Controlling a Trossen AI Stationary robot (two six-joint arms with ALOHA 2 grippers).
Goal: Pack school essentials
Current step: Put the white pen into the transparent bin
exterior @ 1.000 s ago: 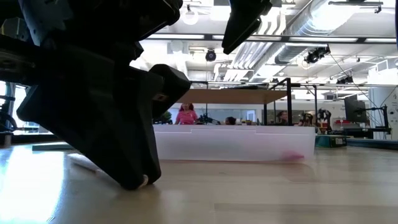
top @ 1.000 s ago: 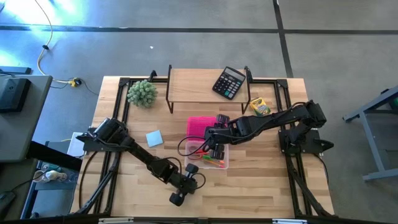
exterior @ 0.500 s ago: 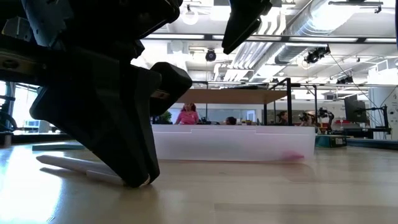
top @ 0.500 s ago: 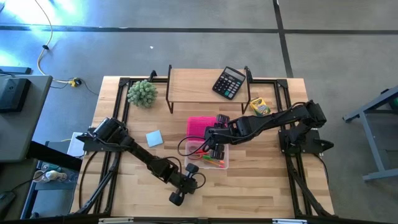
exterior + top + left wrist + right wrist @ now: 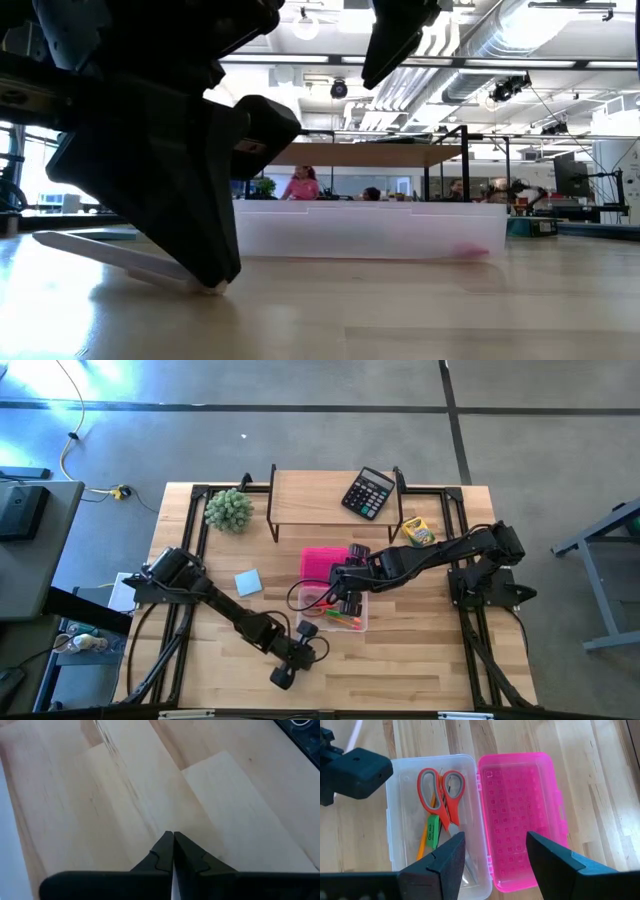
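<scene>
Pencil point(image 5: 110, 255), thin and pale, was pinched in the left hand point(image 5: 205, 280), newly closed low on the table point(image 5: 420, 310) just before the clear box point(image 5: 400, 820), so packing could follow, while the right hand point(image 5: 495, 850) hovered half-open above that box.

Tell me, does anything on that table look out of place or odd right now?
Nothing looks spilled or broken. The clear box sits open with its pink lid flat beside it; scissors and a green piece lie inside. The left gripper, jaws shut, holds a thin white stick slanted at the tabletop, one end raised.
</scene>
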